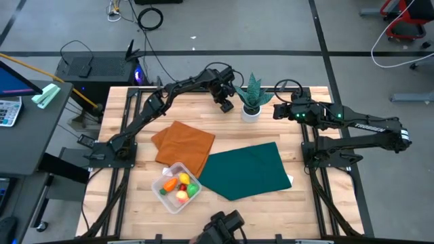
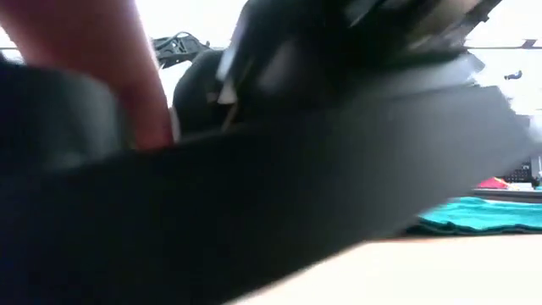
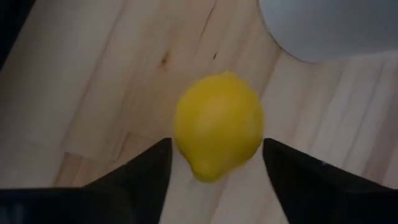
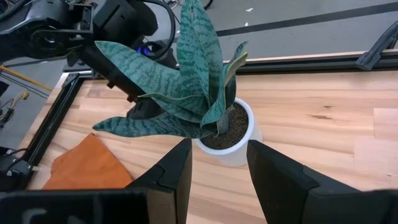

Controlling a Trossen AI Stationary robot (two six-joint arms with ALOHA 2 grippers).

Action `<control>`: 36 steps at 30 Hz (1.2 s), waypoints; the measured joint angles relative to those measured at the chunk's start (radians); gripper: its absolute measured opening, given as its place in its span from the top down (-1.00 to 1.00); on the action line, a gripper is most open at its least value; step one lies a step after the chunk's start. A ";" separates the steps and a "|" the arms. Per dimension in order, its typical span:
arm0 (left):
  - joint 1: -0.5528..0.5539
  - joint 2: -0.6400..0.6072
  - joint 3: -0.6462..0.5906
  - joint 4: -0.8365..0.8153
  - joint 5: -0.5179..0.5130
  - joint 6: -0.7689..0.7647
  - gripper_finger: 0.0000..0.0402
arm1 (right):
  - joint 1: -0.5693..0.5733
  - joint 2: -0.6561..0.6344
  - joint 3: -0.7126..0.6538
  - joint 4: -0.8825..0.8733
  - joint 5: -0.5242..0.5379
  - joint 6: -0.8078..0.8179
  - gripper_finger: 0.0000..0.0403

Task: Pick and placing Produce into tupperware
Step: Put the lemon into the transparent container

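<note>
At the counter's [image 1: 135, 203] far edge, beside the potted plant [image 1: 251, 95], a lemon [image 3: 219, 124] is straddled, ungripped, by the part-open left gripper [image 3: 217, 163]. Closing is needed next, then carriage to the tupperware [image 1: 165, 197].

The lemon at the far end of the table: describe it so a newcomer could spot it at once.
Start at the potted plant with striped green leaves in a white pot, at the far middle of the wooden table. Just left of the pot, under the left gripper, a lemon lies on bare wood between the open fingers. It is plain yellow, and the only produce outside the clear tupperware.
</note>
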 joint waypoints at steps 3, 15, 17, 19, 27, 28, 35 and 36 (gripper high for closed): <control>-0.003 0.000 0.000 0.002 0.012 0.002 -0.04 | 0.000 0.000 0.000 0.000 0.000 0.000 0.40; -0.019 0.000 0.000 0.009 0.025 0.046 0.34 | 0.000 0.000 0.000 0.000 0.000 -0.007 0.40; -0.019 0.000 0.000 0.009 0.024 0.045 0.34 | 0.000 0.000 0.000 0.000 0.000 -0.007 0.40; -0.019 0.000 0.000 0.009 0.023 0.046 0.34 | 0.000 0.000 0.000 0.000 0.000 -0.007 0.40; -0.019 0.000 0.000 0.008 0.013 0.061 0.37 | 0.000 0.000 0.000 0.000 0.000 -0.008 0.40; -0.020 0.000 0.000 0.008 0.012 0.061 0.37 | 0.000 0.000 0.000 0.000 0.000 -0.008 0.40; -0.020 -0.001 0.000 0.008 0.010 0.063 0.38 | 0.000 0.000 0.000 0.000 0.000 -0.008 0.41; -0.020 -0.001 0.000 0.008 0.010 0.063 0.38 | 0.000 0.000 0.000 0.000 0.000 -0.009 0.41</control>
